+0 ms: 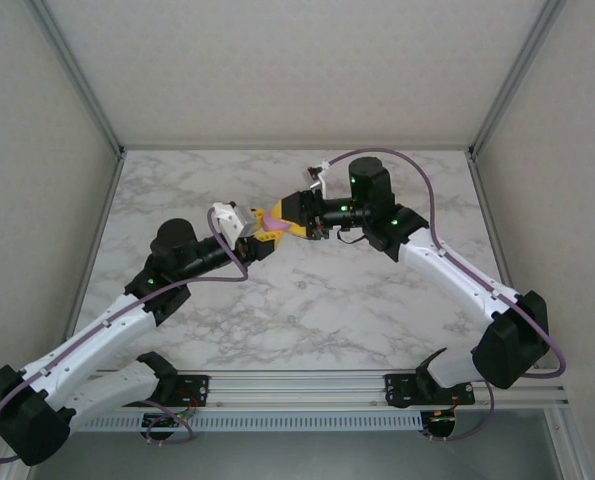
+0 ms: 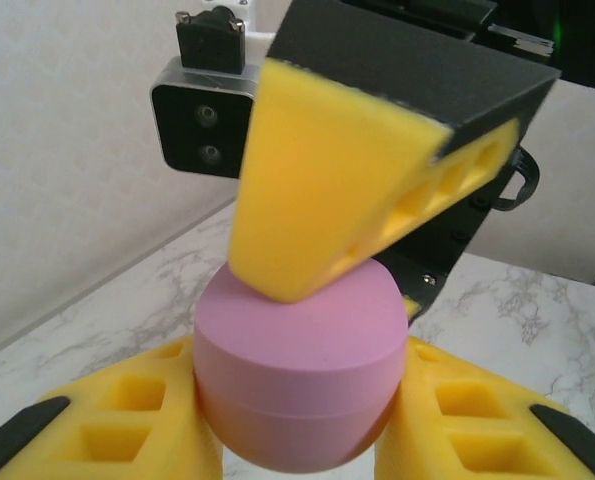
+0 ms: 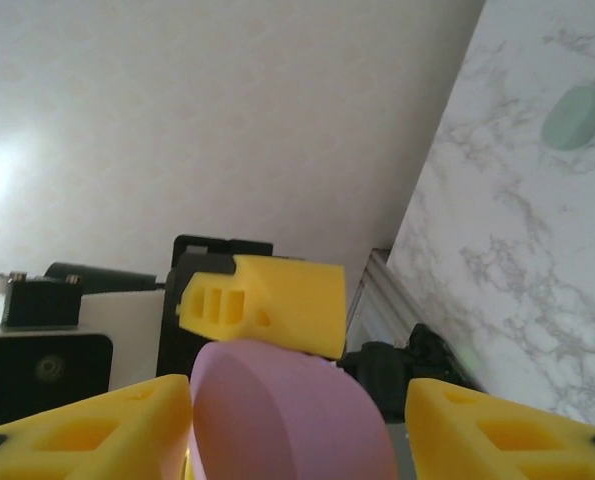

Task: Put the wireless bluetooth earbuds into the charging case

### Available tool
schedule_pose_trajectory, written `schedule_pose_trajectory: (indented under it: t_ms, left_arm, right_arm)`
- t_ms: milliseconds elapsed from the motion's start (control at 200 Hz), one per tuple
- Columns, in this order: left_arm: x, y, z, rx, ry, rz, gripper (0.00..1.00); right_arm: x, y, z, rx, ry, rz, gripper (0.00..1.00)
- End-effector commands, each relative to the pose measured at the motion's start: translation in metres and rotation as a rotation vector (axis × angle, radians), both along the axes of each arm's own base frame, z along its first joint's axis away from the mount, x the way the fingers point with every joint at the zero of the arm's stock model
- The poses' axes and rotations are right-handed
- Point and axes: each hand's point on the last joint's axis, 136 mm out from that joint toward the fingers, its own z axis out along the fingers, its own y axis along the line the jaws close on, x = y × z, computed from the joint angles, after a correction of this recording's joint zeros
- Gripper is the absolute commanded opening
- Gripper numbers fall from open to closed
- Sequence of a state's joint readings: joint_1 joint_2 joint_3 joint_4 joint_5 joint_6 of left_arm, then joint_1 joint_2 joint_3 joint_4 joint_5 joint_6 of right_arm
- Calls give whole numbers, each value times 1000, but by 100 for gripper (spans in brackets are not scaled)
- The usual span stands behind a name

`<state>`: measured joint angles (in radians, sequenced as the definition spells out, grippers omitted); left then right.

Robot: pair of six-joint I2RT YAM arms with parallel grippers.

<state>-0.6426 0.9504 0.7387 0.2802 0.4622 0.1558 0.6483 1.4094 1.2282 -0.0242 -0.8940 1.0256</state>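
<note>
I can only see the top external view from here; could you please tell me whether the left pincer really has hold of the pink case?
Observer: Yes. In the left wrist view the left pincer has a yellow finger against each side of the pink case.
Operator: Thank you. Has the right pincer closed on it as well?
Observer: No. In the right wrist view the right pincer is open, with a clear gap between the case and one of its fingers.
Operator: And is the lid up?
Observer: It looks shut. The left wrist view shows only a thin seam running around the case, with no opening.
</note>
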Motion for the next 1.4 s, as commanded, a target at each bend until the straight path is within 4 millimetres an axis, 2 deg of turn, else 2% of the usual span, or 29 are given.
schedule_pose_trajectory:
  t_ms: [0, 215, 330, 471, 526, 591, 676, 726, 791, 851, 931, 956, 1036, 1116, 1171, 1281, 1397]
  left_arm:
    - [0, 1, 30, -68, -55, 4, 20]
    - [-1, -2, 28, -53, -52, -10, 21]
    - [1, -3, 23, -27, -41, -8, 26]
    - [3, -3, 19, -5, -34, 0, 30]
    - [4, -4, 16, 7, -27, 0, 36]
    - [5, -3, 14, 14, -21, 8, 49]
    - [11, -1, 10, 27, -4, 39, 53]
    - [13, 0, 7, 34, 4, 55, 60]
    - [15, 1, 4, 39, 11, 64, 63]
    - [16, 2, 1, 46, 20, 73, 64]
    - [17, 3, -3, 59, 36, 83, 66]
    - [17, 4, -5, 63, 40, 86, 67]
    - [18, 7, -7, 70, 55, 107, 67]
    - [20, 14, -9, 79, 66, 150, 67]
    - [23, 21, -10, 85, 77, 197, 67]
    - [32, 37, -16, 99, 111, 301, 69]
    - [41, 50, -25, 115, 175, 390, 70]
  right_arm:
    - [-18, -4, 22, 71, -38, 58, 56]
    - [-15, -8, 18, 60, -42, 39, 38]
    - [-12, -12, 16, 56, -49, 12, 28]
    - [-3, -19, 10, 40, -47, -51, 21]
    - [-1, -21, 8, 37, -48, -72, 19]
    - [4, -25, 7, 33, -51, -107, 18]
    - [9, -30, 5, 32, -59, -157, 18]
    - [16, -37, 1, 22, -60, -203, 17]
    - [25, -48, -9, 0, -60, -268, 17]
    - [37, -65, -27, -41, -42, -351, 17]
    - [54, -91, -61, -130, -30, -458, 17]
    - [60, -101, -75, -166, -21, -493, 17]
    - [74, -139, -141, -369, 64, -614, 17]
    - [83, -162, -187, -476, 105, -651, 17]
    - [90, -171, -212, -480, 145, -663, 17]
    - [100, -172, -241, -488, 164, -630, 18]
    - [111, -167, -254, -501, 165, -582, 19]
